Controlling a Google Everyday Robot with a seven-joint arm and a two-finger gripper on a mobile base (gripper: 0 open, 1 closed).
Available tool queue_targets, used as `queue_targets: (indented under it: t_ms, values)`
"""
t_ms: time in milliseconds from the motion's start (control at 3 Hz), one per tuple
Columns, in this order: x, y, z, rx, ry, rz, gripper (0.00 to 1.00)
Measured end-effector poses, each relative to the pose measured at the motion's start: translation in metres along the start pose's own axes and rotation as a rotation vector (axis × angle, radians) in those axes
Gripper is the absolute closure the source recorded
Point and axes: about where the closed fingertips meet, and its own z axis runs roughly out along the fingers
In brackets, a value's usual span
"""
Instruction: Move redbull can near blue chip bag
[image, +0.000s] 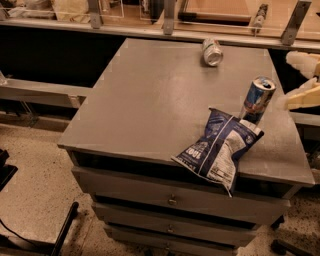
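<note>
Camera view shows you the redbull can (258, 99) standing upright on the grey cabinet top (150, 100), touching the blue chip bag (220, 147) at the bag's 1 o'clock. Your gripper (290, 81) sits at the can's 3 o'clock, clear of it, fingers spread around nothing. A silvery can (212, 52) lies well apart at 11 o'clock.

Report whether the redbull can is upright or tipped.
Upright: redbull can stands silver top up, beside the blue chip bag; gripper sits right of it.
</note>
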Motion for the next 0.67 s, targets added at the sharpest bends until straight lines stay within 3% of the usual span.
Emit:
queue_targets:
  t_ms: [333,667]
  values:
    - [-0.0262,-0.006,-0.0153,0.013,-0.035,-0.075,0.0]
    - [-0.0304,-0.0072,-0.0173,0.017,-0.039,-0.084,0.0]
